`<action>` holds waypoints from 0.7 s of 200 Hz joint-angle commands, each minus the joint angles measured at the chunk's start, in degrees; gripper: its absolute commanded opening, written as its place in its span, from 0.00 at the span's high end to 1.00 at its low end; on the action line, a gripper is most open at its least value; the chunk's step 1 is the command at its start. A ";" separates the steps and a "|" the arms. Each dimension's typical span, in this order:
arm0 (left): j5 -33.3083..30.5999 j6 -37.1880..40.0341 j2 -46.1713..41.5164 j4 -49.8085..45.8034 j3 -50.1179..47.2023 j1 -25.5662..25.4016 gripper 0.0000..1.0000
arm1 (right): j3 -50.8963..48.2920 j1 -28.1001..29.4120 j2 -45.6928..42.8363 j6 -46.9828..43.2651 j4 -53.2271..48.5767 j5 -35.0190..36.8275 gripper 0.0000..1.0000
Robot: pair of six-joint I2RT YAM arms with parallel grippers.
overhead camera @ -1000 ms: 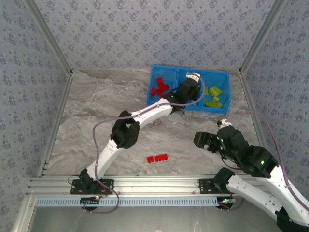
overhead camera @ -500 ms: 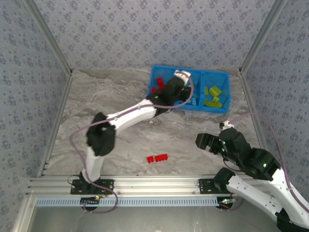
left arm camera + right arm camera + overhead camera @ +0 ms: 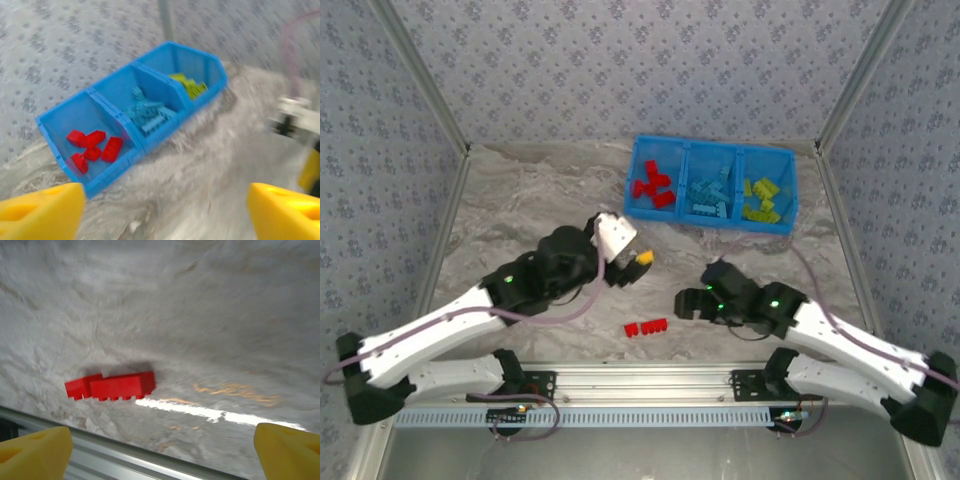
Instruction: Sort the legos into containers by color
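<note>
Within the last second the left gripper (image 3: 630, 250) has been withdrawn from over the blue tray (image 3: 665, 143) to mid-table, and its jaws are now spread wide with nothing between them; a deposit is judged complete. The right gripper (image 3: 688, 300), likewise wide open and empty, has been brought leftwards towards the loose red bricks (image 3: 645, 327), which lie touching in a row by the near edge of the table (image 3: 520, 200), between the arm bases. These are judged the last pieces to be sorted. The tray stands at the far edge, right of centre: sorted red bricks (image 3: 651, 185) are held in its left compartment, light blue bricks (image 3: 710, 196) in the middle, yellow-green bricks (image 3: 761, 200) in the right.
</note>
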 commanded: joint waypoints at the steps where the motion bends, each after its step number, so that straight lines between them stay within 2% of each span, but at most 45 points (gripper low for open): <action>1: 9.87 14.17 -6.55 -19.32 -3.59 -1.13 0.04 | -0.79 4.23 7.04 11.92 12.32 -2.06 0.03; 25: 10.89 20.15 -14.54 -21.15 -11.05 -1.95 0.01 | 3.42 6.19 17.60 18.10 13.10 -3.19 0.03; 51: 12.87 25.43 -19.62 -16.45 -17.76 -2.04 0.01 | 6.91 7.79 24.48 24.70 9.21 -0.61 0.02; 80: 13.38 25.85 -19.78 -15.69 -19.39 -2.03 0.01 | 5.97 7.66 28.70 28.94 12.14 -0.58 0.02; 112: 13.24 25.09 -19.41 -16.43 -20.19 -2.05 0.01 | 10.71 8.09 34.57 30.48 8.11 -0.62 0.02; 140: 13.18 25.05 -19.32 -16.19 -20.38 -1.99 0.01 | 12.28 8.06 38.11 33.14 7.05 -0.58 0.15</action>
